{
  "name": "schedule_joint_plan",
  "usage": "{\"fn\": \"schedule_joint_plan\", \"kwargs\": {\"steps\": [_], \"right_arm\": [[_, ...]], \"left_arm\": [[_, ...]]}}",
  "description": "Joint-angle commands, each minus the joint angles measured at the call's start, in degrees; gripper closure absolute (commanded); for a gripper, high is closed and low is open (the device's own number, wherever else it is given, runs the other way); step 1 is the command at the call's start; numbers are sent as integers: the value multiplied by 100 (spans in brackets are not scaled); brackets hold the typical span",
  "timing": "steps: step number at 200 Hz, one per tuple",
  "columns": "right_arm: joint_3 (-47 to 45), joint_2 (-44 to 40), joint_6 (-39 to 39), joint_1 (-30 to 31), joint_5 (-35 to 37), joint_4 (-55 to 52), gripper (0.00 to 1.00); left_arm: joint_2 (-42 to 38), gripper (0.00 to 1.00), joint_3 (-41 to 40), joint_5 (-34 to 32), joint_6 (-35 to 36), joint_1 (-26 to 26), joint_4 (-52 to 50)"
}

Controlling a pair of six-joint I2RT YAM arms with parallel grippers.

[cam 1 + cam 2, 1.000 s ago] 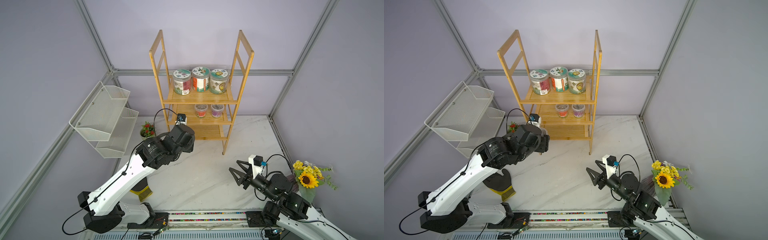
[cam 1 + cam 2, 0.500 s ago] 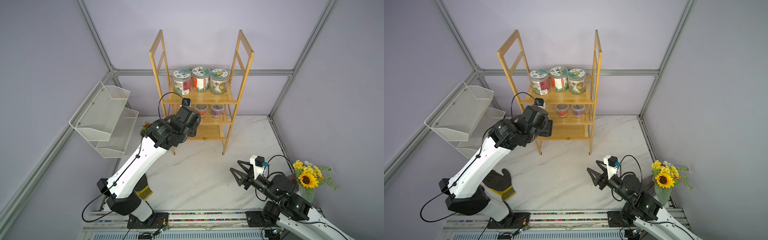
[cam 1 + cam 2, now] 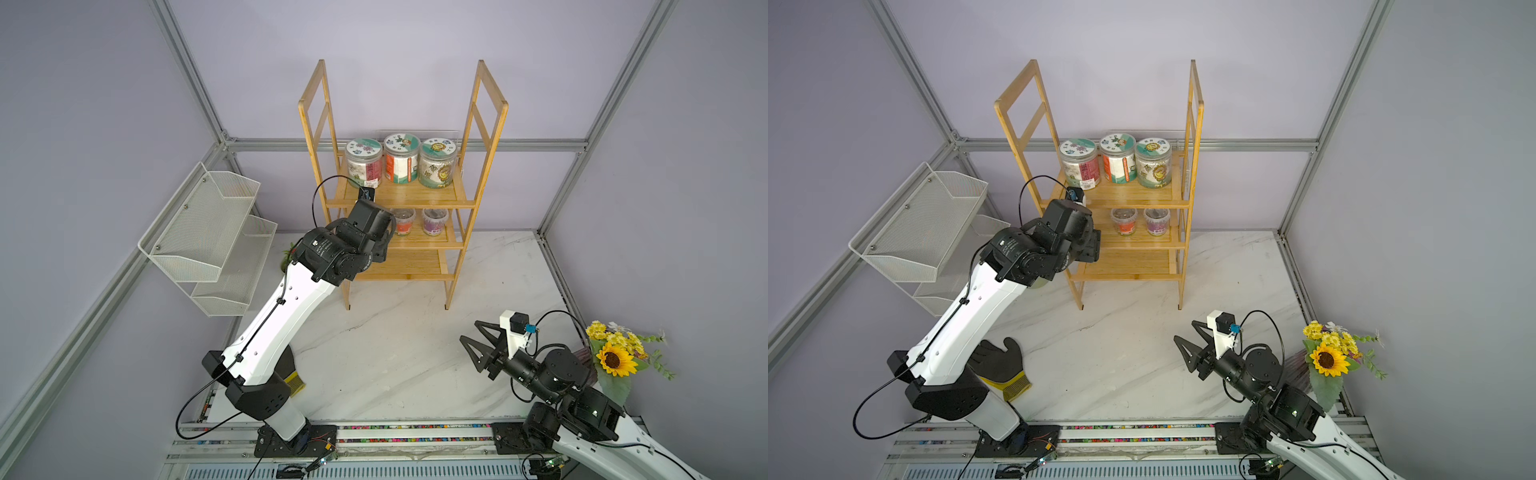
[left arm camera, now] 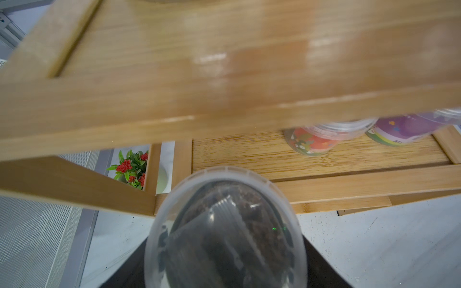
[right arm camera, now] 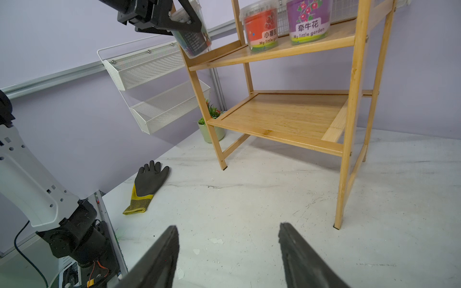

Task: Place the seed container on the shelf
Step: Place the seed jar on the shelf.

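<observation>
L end effector (image 5: 190, 23) grasps clear plastic seed container (image 4: 224, 229) at mid-tier front edge of light-brown bamboo shelf (image 3: 415, 195); R end effector (image 5: 228, 228) released.

We're looking into a robotics lab cell here: pale lilac wall panels (image 3: 104, 104) are boxing in the space and silver aluminium frame struts (image 3: 191, 70) are running up the corners. The white-and-black left robot arm (image 3: 282, 316) and right robot arm (image 3: 582, 399) are sitting bolted to a metal base rail (image 3: 415, 436) edging the white marble-patterned counter (image 3: 395, 353). Staged props are waiting around: a tall light-brown bamboo shelf (image 3: 399, 203), a white wire-mesh wall basket (image 3: 199, 224), a yellow sunflower bouquet (image 3: 615, 361) and a black-and-yellow work glove (image 3: 1000, 365).
</observation>
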Motion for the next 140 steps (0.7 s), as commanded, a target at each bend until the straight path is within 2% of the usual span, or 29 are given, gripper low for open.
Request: {"fn": "schedule_joint_plan", "kwargs": {"steps": [1, 140], "right_arm": [[132, -6, -34, 22, 23, -16, 33], [158, -15, -47, 18, 58, -84, 33]], "left_arm": [[67, 49, 158, 75, 147, 101, 297], [522, 49, 219, 260, 241, 347, 660]]}}
